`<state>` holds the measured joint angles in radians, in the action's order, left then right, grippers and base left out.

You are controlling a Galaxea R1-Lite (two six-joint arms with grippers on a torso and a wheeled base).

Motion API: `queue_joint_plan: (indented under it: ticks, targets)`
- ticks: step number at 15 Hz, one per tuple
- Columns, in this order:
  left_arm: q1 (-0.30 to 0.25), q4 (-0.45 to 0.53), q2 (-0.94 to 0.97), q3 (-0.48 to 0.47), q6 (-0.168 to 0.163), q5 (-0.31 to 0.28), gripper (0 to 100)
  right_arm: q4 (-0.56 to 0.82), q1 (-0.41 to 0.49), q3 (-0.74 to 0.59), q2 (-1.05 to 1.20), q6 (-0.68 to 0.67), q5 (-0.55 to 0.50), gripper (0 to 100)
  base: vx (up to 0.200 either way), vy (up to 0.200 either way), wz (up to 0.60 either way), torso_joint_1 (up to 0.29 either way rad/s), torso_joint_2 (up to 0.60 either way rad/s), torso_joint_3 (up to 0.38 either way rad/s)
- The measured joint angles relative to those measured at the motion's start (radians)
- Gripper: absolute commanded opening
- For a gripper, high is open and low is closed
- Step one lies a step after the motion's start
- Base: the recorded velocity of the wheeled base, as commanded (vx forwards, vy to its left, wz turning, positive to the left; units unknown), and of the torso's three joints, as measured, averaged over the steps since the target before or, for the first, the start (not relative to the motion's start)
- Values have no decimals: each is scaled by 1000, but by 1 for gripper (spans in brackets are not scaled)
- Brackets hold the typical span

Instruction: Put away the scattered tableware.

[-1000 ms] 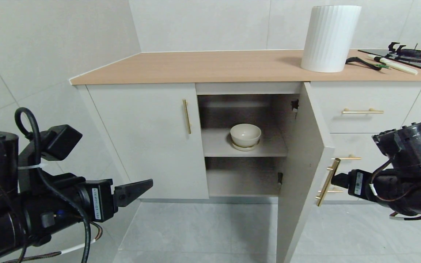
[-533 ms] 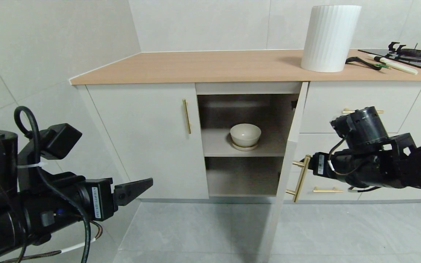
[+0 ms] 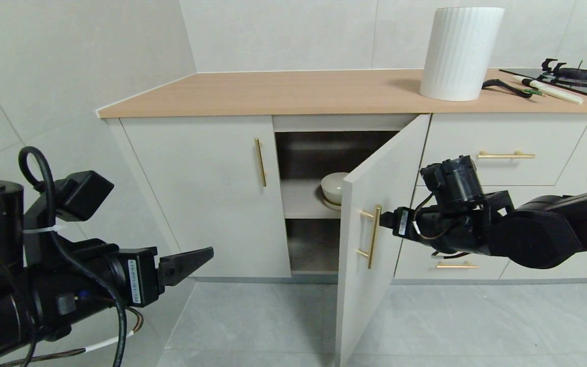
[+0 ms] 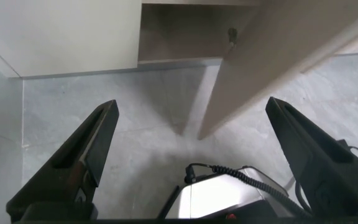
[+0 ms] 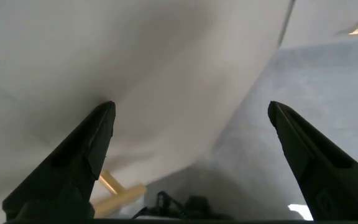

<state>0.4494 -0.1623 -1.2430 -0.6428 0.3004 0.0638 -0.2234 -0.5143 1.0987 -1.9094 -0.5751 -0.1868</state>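
The bowl (image 3: 333, 187) sat inside the cupboard on the middle shelf (image 3: 301, 200), on a small plate (image 3: 329, 206), w/ its right part hidden behind the cupboard door (image 3: 375, 168). It looked like glazed ceramic: stiff, prob. fairly light, smooth enough to slip and likely to chip if knocked. Any further handling would be best by the rim, one finger inside and one outside, lifting straight up off the plate. The door stood partly open, swung across approx. half the opening, its brass handle (image 3: 372, 237) facing out. The right end effector (image 3: 384, 220) was at the handle's upper end, touching or just beside it. In the right wrist view its fingers (image 5: 79, 155) were spread wide w/ the door face ahead of them, clamped on nothing. Judging by that, the step in hand was shutting the door, i.e. the task looked near its end. The left end effector (image 3: 207, 253) hung low and well apart to the left, over the floor (image 4: 135, 162), fingers also apart & empty. Above, the bench (image 3: 273, 94) carried a tall white ribbed container (image 3: 459, 53) and some utensils (image 3: 548, 90) beside a hob (image 3: 579, 74).
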Motion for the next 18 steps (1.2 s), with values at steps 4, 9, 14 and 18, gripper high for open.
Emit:
queue_joint_plan:
  ticks: [4, 9, 14, 18]
  targets:
    - [0, -3, 0, -1, 0, 1, 100, -199, -8, 22, -90, -129, 7, 100, 0, 0, 0, 0, 0, 0]
    - [0, -3, 0, -2, 0, 2, 100, -266, -8, 79, -194, -200, -1, 100, 0, 0, 0, 0, 0, 0]
    - [0, -3, 0, -2, 0, 1, 100, -265, -2, 119, -248, -228, -6, 100, 0, 0, 0, 0, 0, 0]
    - [0, 1, -1, 8, -41, 0, 100, -265, 0, 131, -266, -233, -8, 100, 150, 0, 0, -3, 3, 1]
